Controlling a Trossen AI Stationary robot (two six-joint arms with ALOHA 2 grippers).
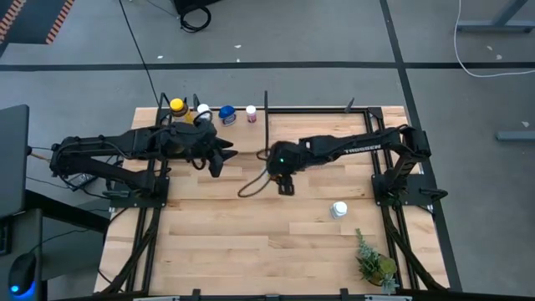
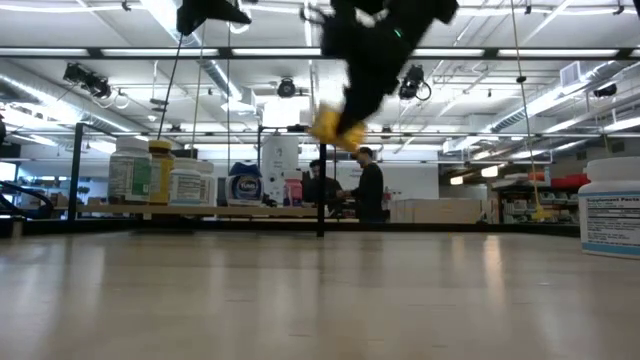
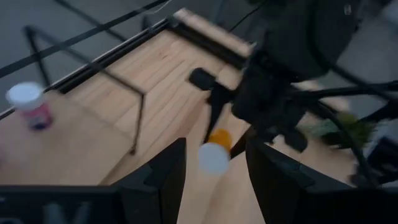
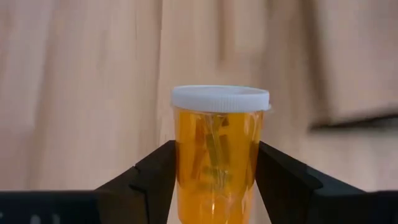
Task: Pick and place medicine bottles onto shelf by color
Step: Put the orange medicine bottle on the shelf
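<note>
My right gripper [image 4: 217,171] is shut on an amber bottle [image 4: 217,155] with a white cap, above the table's middle [image 1: 282,180]. The bottle also shows in the low view [image 2: 338,127] and the left wrist view [image 3: 215,149]. My left gripper [image 3: 214,180] is open and empty, just left of it [image 1: 221,155]. On the shelf [image 1: 318,117] at the far edge stand a yellow-capped bottle [image 1: 177,106], a white one [image 1: 202,111], a blue one [image 1: 226,114] and a white-capped pink one [image 1: 251,111]. Another white bottle [image 1: 338,210] stands on the table. My right gripper pinches the bottle's amber body [image 4: 186,168] between its two fingers, on two opposite sides below the cap. The white cap [image 4: 219,98] stands out beyond the fingertips. The fingers come slanting down from above. The bottle is lifted well clear of the table.
A black upright stands at the shelf's right end. A small green plant [image 1: 374,263] stands near the front right corner. A brown cable [image 1: 251,186] loops above the table at the right gripper. People stand in the room beyond the table [image 2: 365,190].
</note>
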